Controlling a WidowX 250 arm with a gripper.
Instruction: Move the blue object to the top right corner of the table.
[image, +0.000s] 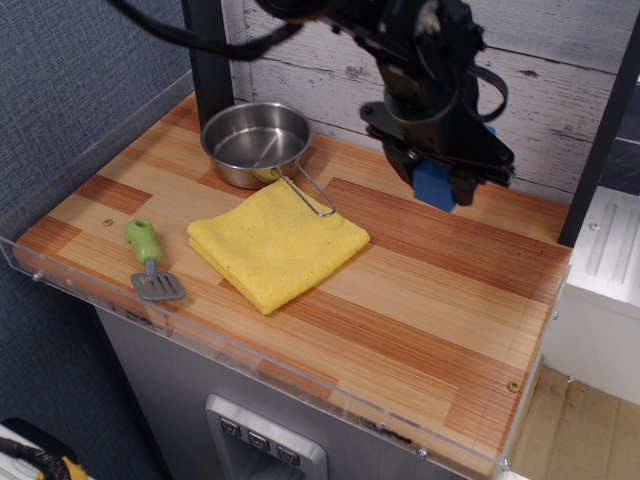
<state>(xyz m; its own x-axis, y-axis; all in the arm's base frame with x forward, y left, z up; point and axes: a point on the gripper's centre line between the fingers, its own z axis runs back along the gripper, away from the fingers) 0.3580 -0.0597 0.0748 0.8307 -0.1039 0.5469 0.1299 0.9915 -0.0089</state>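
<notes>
The blue object (436, 186) is a small blue block held between the black fingers of my gripper (441, 184). Only part of it shows below the gripper body. It hangs low over the wooden table (440, 290), near the back wall and toward the back right; whether it touches the wood I cannot tell. The gripper is shut on it. The arm reaches in from the top of the view and hides the block's upper part.
A steel pan (256, 142) with a wire handle stands at the back left. A folded yellow cloth (277, 241) lies in the middle. A green-handled spatula (150, 259) lies at the front left. A clear acrylic rim (250, 362) edges the table. A black post (598, 130) stands at the right.
</notes>
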